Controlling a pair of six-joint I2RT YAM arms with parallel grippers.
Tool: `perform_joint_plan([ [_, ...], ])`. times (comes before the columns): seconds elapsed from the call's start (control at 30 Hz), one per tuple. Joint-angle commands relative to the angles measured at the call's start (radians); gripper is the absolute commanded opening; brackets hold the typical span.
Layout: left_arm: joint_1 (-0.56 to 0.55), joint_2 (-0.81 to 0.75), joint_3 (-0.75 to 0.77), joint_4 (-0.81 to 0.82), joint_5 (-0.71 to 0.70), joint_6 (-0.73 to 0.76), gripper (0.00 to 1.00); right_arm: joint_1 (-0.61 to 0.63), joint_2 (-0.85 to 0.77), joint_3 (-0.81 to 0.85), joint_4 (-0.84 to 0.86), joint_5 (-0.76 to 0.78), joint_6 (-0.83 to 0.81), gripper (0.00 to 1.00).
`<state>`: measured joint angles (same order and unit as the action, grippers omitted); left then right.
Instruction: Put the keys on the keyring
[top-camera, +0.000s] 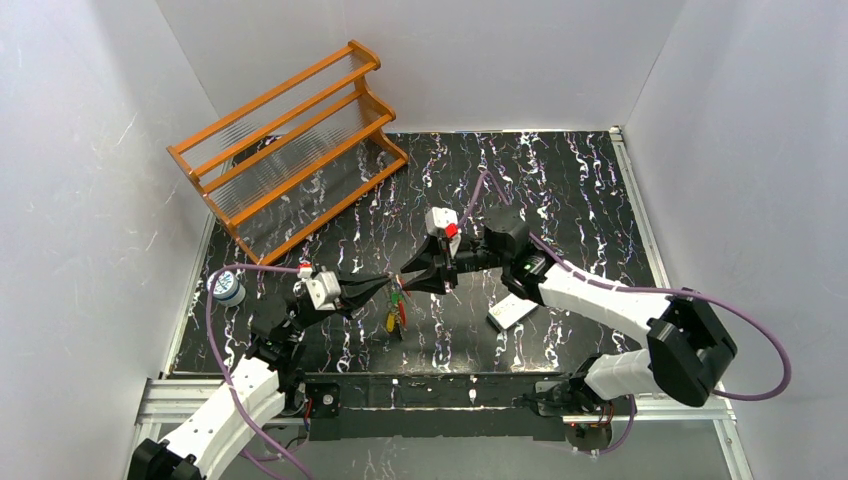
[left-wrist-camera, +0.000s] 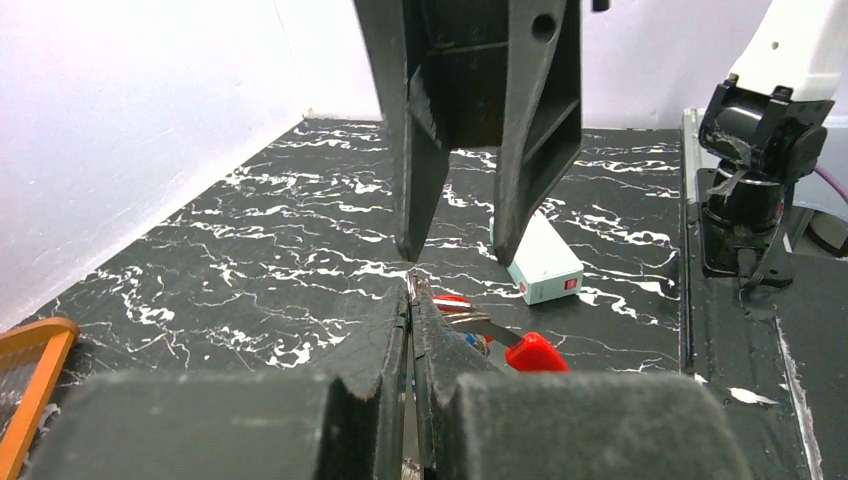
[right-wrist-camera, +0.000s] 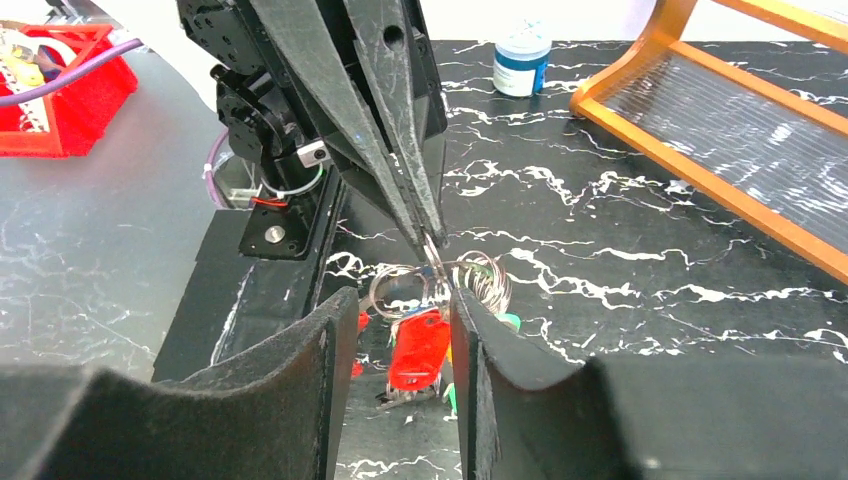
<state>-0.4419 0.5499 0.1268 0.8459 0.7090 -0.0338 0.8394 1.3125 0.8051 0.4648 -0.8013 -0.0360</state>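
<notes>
red, yellow and green keys (top-camera: 397, 312) hang over the black marbled table (top-camera: 560, 180), beneath the keyring (right-wrist-camera: 482, 272). left gripper (right-wrist-camera: 430, 245) is pinched shut on that ring; right gripper (right-wrist-camera: 402, 300) faces it, fingers half spread, holding nothing. farther back stands an orange rack (top-camera: 290, 140).

Hard to make out: the keys (right-wrist-camera: 420, 352)
Seen from the right wrist, they sit partly behind the dark fingers of the right claw (right-wrist-camera: 400, 300), only a red head and green slivers showing. The left claw (right-wrist-camera: 428, 245) covers part of the keyring (right-wrist-camera: 487, 283), so which keys are threaded I cannot tell. From overhead the bunch is too small to sort. The orange rack (right-wrist-camera: 700, 125) runs out of both wrist views.
</notes>
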Motion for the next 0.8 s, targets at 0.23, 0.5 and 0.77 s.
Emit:
perform_joint_plan([
  [0.23,-0.007,0.009,0.003,0.124,0.035,-0.043,0.00,-0.003,0.089,0.073,0.172,-0.082,0.093,0.45],
  [0.5,-0.008,0.022,0.008,0.128,0.044,-0.048,0.00,-0.003,0.128,0.084,0.183,-0.094,0.101,0.31],
  [0.77,-0.009,0.019,0.008,0.129,0.044,-0.051,0.00,-0.003,0.132,0.099,0.135,-0.097,0.068,0.01],
])
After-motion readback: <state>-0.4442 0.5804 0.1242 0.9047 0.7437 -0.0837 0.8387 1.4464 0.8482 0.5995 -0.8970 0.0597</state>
